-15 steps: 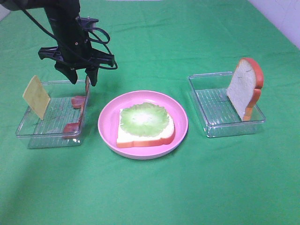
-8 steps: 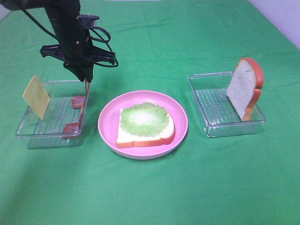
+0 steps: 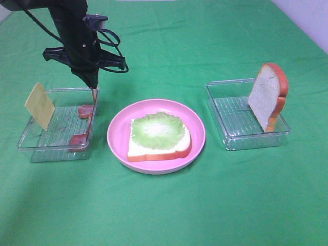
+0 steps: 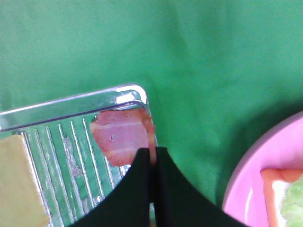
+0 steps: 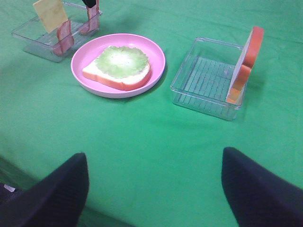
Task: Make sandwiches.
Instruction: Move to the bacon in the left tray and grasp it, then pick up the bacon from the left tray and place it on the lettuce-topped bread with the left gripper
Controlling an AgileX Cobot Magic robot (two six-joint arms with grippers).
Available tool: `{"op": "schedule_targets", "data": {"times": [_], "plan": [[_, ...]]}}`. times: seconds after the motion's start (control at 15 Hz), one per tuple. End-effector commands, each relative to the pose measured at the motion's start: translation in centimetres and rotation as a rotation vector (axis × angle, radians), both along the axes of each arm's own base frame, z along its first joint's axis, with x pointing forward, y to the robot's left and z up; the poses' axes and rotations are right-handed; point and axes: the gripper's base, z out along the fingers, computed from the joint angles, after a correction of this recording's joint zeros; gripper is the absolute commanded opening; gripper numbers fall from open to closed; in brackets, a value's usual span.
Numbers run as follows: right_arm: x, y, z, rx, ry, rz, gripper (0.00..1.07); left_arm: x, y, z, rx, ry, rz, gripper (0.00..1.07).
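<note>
1. left claw (image 3: pixel 94 90) pinches the top end of an upright bacon strip (image 3: pixel 90 117) against the left tray (image 3: pixel 29 148) wall nearest the pink plate (image 3: pixel 115 136); right claw (image 5: pixel 155 187) hangs spread, empty.
2. bacon step: lettuce (image 3: pixel 158 130) already covers the plated bread slice (image 3: pixel 136 146).
3. next: lift clear of the wall, carry to the lettuce.

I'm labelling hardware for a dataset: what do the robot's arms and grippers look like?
The left arm is black, with black cables looping beside its wrist. The left gripper has smooth black fingers tapering to narrow tips. The right gripper shows two broad, rounded black fingers with a ribbed texture. No markings visible.
</note>
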Motion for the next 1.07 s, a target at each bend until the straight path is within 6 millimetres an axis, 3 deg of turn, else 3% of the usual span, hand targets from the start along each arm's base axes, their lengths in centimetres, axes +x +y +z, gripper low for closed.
{"op": "schedule_targets", "data": {"times": [0.07, 0.33, 0.6, 0.87, 1.07], "plan": [[-0.2, -0.1, -0.1, 0.006, -0.011, -0.001, 0.75, -0.1, 0.2, 1.8, -0.014, -0.044, 0.0, 0.0], [-0.2, -0.1, -0.1, 0.006, -0.011, -0.001, 0.75, -0.9, 0.1, 5.6, -0.074, -0.106, -0.029, 0.0], [-0.2, -0.1, -0.1, 0.006, -0.011, -0.001, 0.75, -1.7, -1.1, 8.7, -0.242, -0.167, -0.118, 0.0], [-0.2, -0.1, -0.1, 0.006, -0.011, -0.001, 0.75, -2.0, -3.4, 9.3, -0.446, -0.186, -0.186, 0.0], [-0.2, -0.1, -0.1, 0.005, -0.011, -0.001, 0.75, -3.4, -7.1, 8.3, -0.595, -0.101, -0.292, 0.0]]}}
